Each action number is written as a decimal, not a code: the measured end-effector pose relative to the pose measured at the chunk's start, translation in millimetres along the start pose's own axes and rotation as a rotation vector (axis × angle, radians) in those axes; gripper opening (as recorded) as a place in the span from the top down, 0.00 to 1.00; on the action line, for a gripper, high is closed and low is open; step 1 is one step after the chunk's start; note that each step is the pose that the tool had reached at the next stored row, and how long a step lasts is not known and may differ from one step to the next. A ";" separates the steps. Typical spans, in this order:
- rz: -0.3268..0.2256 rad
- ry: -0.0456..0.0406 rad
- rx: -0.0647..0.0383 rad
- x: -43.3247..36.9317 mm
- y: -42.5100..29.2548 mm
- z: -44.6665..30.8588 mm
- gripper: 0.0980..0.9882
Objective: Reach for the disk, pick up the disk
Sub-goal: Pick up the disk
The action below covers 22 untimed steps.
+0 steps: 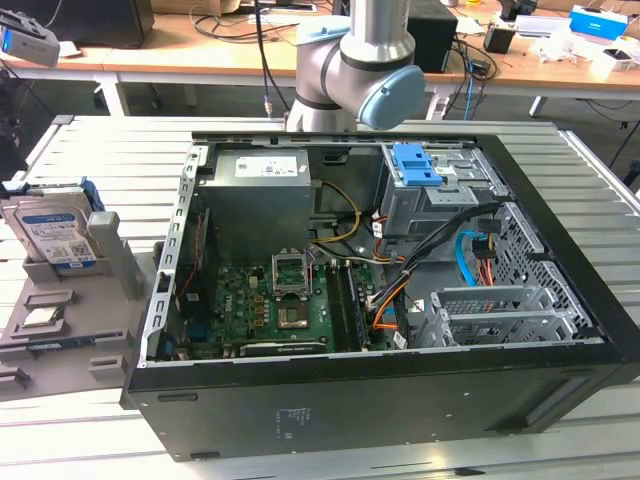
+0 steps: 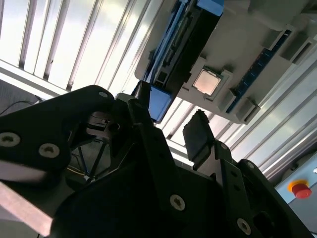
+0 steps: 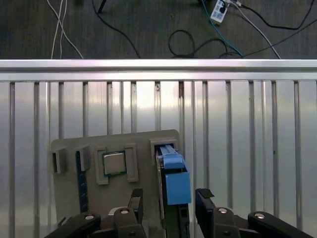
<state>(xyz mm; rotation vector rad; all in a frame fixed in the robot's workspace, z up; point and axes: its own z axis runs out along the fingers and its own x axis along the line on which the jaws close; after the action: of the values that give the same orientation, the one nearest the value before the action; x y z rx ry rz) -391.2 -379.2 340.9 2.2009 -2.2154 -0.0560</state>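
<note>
The end effector (image 3: pixel 170 197) hangs wide open over the upright disk (image 3: pixel 176 178), holding nothing. The disk stands in a gray holder (image 3: pixel 143 141) near the desk's (image 3: pixel 247 148) edge.

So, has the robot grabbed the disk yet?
Not yet. Done: in the first wrist view the gripper is lined up with the disk, open, with one finger on each side of it. In hand: nothing. The disk stands upright in its grey holder. Left: the fingers have not closed on the disk, and it has not been lifted out.
</note>
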 end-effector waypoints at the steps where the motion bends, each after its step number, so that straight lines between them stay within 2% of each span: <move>1: -0.001 0.0000 0.000 -0.1 -0.2 3.2 0.50; 11: -0.006 0.0003 0.000 -1.3 -0.9 23.1 0.50; 17: -0.021 0.0008 0.000 -5.7 1.4 41.0 0.50; 22: -0.030 0.0013 0.000 -5.8 1.2 48.1 0.50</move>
<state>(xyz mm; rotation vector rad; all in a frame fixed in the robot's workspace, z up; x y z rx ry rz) -394.2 -372.8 293.0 2.2335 -2.1816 -0.0555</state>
